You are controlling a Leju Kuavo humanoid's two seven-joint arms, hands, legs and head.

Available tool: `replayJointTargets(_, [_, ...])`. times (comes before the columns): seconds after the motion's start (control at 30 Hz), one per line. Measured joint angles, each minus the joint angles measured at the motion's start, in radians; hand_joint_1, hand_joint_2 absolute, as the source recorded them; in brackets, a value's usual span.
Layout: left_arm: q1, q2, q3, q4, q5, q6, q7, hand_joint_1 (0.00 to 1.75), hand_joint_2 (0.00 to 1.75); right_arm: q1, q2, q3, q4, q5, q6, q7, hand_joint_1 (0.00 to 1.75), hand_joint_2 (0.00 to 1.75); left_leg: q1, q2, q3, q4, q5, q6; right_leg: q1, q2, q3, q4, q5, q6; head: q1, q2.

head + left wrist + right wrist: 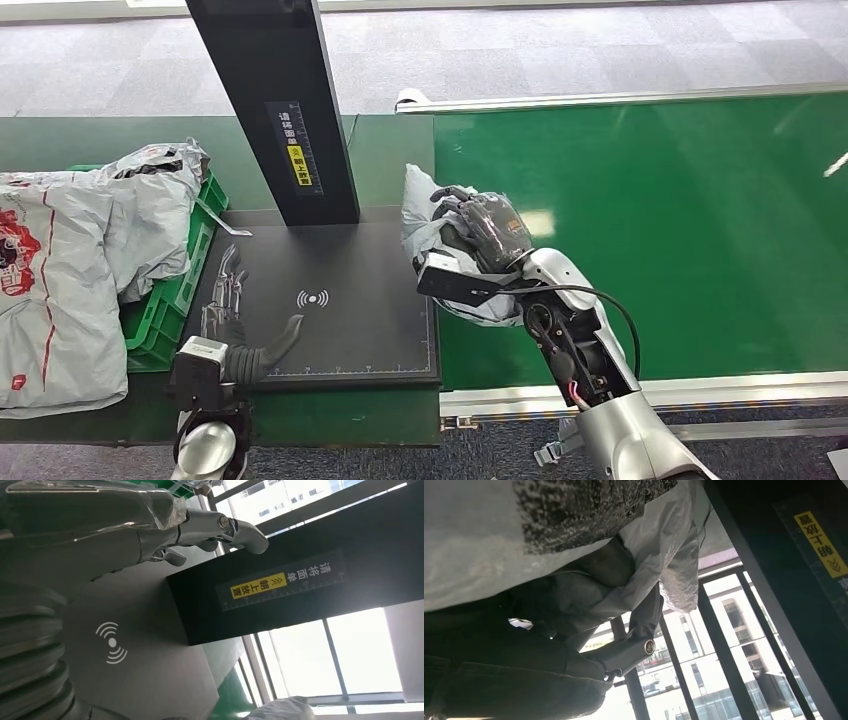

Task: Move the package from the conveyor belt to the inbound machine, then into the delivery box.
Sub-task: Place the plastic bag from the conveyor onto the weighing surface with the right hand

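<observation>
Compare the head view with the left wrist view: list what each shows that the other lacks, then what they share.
Head view alone: the right hand gripping the grey package at the edge of the green conveyor belt, and the green crate under grey bags.

Left wrist view alone: windows behind the machine.

Both: the left hand over the dark scan plate, its wireless symbol, and the black post with its yellow label.

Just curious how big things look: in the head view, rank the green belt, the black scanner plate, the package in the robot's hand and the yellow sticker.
1. green belt
2. black scanner plate
3. package
4. yellow sticker
</observation>
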Motion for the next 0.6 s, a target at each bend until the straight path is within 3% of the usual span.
replayJointTargets(0.3, [-0.034, -0.006, -0.085, 0.026, -0.005, -0.015, 0.005, 0.0, 1.75, 0.002, -0.002, 0.064, 0.163, -0.002, 0.019, -0.053, 1.75, 1.75, 0.0, 0.0, 0.0, 0.0, 0.0, 0.0, 0.0, 0.0, -0.001, 0.0, 0.0, 0.0, 0.0, 0.0])
replayJointTargets(0.6, [-0.103, -0.007, -0.169, 0.086, -0.019, -0.023, 0.02, 0.0, 1.75, 0.027, 0.0, 0.098, 0.198, -0.068, 0.109, -0.125, 1.75, 1.75, 0.0, 0.0, 0.0, 0.0, 0.0, 0.0, 0.0, 0.0, 0.0, 0.0, 0.0, 0.0, 0.0, 0.0])
